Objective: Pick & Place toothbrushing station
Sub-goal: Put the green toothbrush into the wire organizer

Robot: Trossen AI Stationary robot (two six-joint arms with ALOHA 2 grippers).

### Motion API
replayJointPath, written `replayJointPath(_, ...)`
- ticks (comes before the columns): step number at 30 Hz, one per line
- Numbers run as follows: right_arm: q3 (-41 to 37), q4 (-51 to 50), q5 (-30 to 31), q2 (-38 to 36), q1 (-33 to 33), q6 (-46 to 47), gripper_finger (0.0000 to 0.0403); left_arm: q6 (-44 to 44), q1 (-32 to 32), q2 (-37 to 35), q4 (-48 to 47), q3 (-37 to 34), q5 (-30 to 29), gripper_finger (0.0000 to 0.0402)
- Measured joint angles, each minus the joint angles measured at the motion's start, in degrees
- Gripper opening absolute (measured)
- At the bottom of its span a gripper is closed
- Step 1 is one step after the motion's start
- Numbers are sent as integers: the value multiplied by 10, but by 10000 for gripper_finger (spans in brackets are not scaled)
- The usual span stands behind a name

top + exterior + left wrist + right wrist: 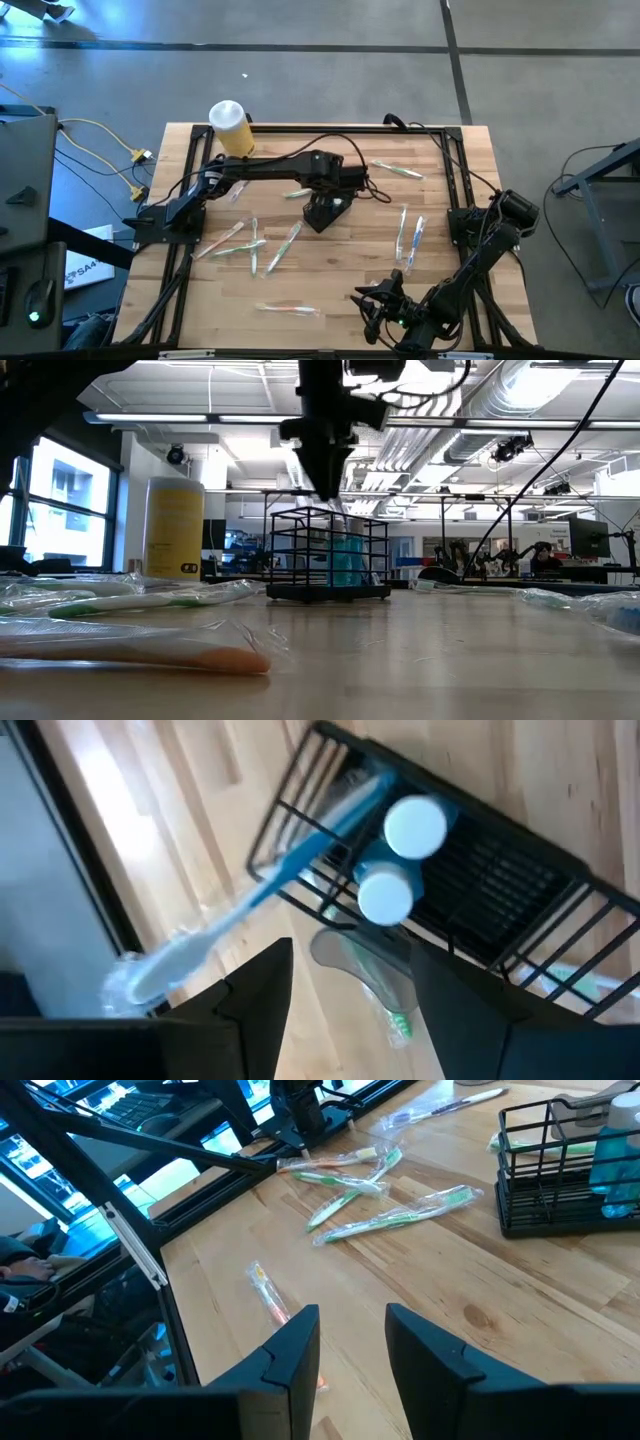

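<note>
Probably light, rigid wire caddy [470, 890]; best gripped by top rail. Left gripper [350, 990] open above; right gripper [352, 1345] parted, empty.

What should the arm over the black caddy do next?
Probably lift straight up: the left gripper hangs open above the caddy, and the blue toothbrush already leans inside it, its wrapped head sticking out over the rim.

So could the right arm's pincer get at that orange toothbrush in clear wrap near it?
Probably yes: the orange wrapped toothbrush lies on bare wood just ahead of the right pincer, nothing between them.
</note>
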Motion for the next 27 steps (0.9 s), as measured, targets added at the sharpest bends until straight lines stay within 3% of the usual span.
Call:
replayJointPath(7,0,0,0,0,0,-7,109,-13,-9,1,-54,78,5,196)
replayJointPath(13,0,1,0,0,0,-32,109,-48,-25,-28,-88,83,-8,196)
replayJointPath(18,0,2,-4,0,0,-68,109,-140,-46,-64,-115,78,-5,196)
replayJointPath(24,0,0,-5,0,1,-116,109,-260,-94,-108,-120,74,75,196)
replayJointPath(27,0,-2,-5,0,2,-147,109,-323,-131,-122,-119,75,85,196)
